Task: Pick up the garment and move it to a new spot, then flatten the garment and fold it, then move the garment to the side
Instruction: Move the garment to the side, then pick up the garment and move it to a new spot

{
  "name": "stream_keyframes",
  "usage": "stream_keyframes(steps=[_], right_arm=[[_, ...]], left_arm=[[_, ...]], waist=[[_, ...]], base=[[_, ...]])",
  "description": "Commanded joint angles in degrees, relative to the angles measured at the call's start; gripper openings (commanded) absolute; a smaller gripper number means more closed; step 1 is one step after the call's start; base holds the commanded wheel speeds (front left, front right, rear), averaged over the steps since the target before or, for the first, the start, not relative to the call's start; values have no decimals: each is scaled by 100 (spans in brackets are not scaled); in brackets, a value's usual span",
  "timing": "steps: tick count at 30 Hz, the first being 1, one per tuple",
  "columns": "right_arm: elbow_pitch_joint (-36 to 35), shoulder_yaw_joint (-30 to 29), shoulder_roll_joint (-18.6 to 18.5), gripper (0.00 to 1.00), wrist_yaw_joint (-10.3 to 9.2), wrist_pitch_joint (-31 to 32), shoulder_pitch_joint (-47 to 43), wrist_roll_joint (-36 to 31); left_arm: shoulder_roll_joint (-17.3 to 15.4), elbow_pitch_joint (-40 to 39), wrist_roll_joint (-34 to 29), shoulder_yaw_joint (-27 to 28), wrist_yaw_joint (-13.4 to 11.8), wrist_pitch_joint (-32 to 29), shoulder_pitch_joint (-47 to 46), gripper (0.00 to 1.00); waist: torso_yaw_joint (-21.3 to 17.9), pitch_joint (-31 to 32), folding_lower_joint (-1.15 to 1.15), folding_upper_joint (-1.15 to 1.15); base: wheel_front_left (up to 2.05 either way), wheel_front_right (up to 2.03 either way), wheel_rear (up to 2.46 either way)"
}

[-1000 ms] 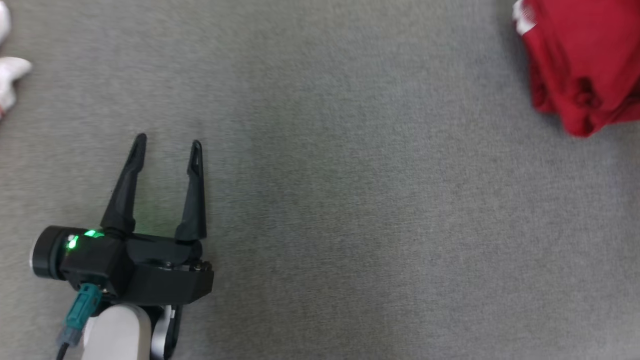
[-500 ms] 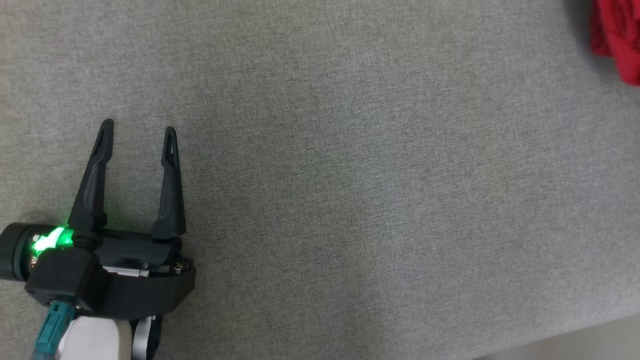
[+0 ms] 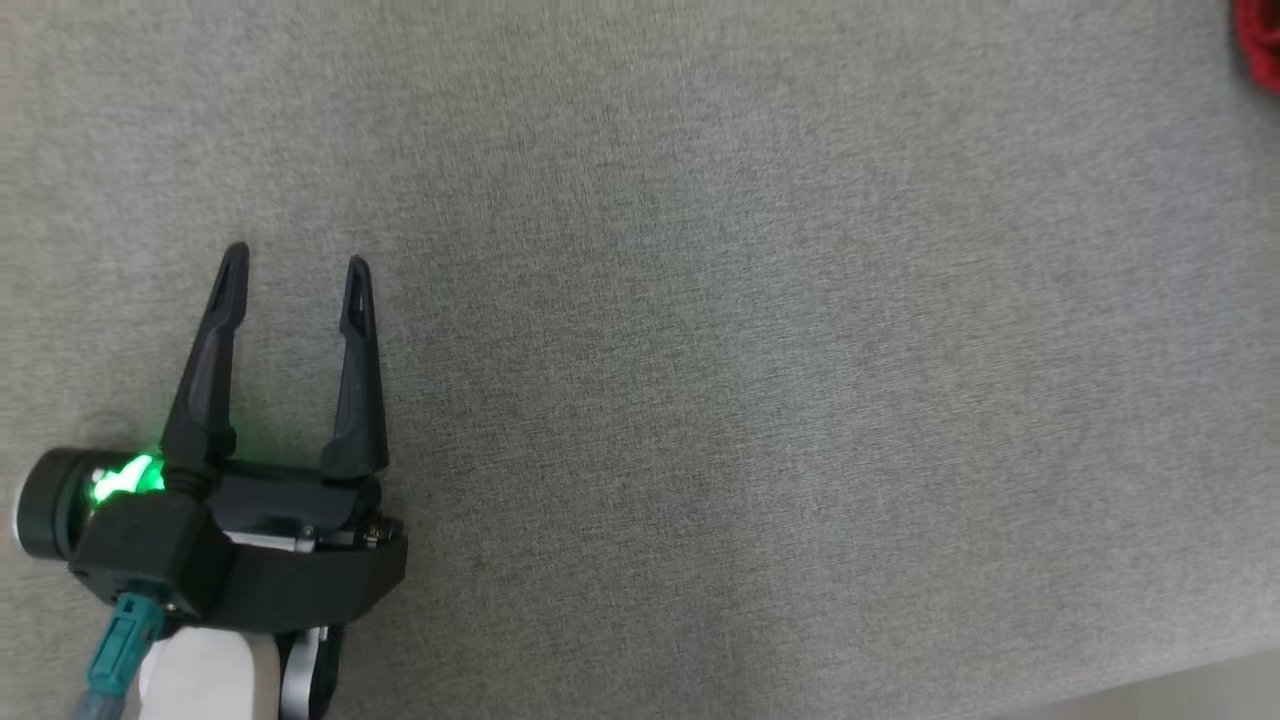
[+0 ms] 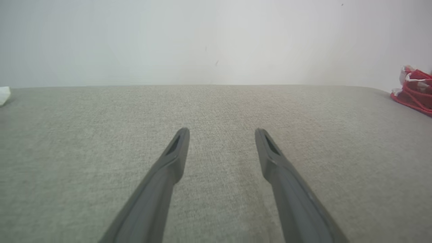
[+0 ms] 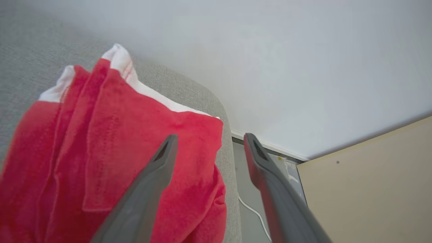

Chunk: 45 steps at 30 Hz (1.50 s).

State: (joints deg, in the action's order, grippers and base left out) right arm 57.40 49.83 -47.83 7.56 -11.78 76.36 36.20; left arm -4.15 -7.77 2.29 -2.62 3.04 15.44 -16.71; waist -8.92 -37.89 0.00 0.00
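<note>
**Grey woven tabletop, garment at its rounded corner**

Grey, finely woven cloth covers the tabletop [image 3: 700,350], flat and matte below a plain white wall. At the left wrist view's far left lies a white scrap [image 4: 3,96]. Over bare weave hovers the left gripper [image 3: 296,262], its tapered dark jaws spread wide and empty. At the left wrist view's right edge sits a red bunch [image 4: 413,91] with white edging; I cannot tell which piece it is. The garment [image 5: 118,135], soft red knit with white edging, lies creased at the tabletop's rounded corner. Above it hangs the right gripper [image 5: 210,136], jaws released, nothing between them. Beyond are a white cable [image 5: 251,212] and a beige panel [image 5: 371,185].
</note>
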Motion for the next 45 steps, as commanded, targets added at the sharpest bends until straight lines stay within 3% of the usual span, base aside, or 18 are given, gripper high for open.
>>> stream_keyframes(steps=[1, 9, 17, 27, 36, 45], right_arm=[[42, -21, 94, 100, -15, -110, -64, 22], [-344, -371, 630, 100, -15, -342, -664, 162], [-1606, -1723, 1158, 100, -15, -335, -2160, -481], [-3168, -3547, 2370, 100, -15, -335, -5050, -1429], [-4055, -4292, 3219, 100, -15, -336, -6780, -1702], [-4633, -4567, 3731, 100, -15, -336, -7623, -1874]], left_arm=[[-3, 226, 54, 61, -33, -49, 279, 100], [62, 418, 292, 342, -103, -30, 784, 100], [102, 673, 440, 572, -67, -28, 1324, 100], [121, 983, 567, 666, 0, -29, 1651, 100], [124, 1244, 552, 764, 90, -30, 1894, 100], [124, 1486, 446, 787, 147, -30, 1956, 100]], waist=[[35, 331, 0, 0], [95, 1448, 0, 0], [274, 2359, 0, 0], [705, 3163, 0, 0], [868, 3629, 0, 0], [928, 3801, 0, 0]], base=[[0, 0, 0], [0, 0, 0], [0, 0, 0], [0, 0, 0], [0, 0, 0], [0, 0, 0]])
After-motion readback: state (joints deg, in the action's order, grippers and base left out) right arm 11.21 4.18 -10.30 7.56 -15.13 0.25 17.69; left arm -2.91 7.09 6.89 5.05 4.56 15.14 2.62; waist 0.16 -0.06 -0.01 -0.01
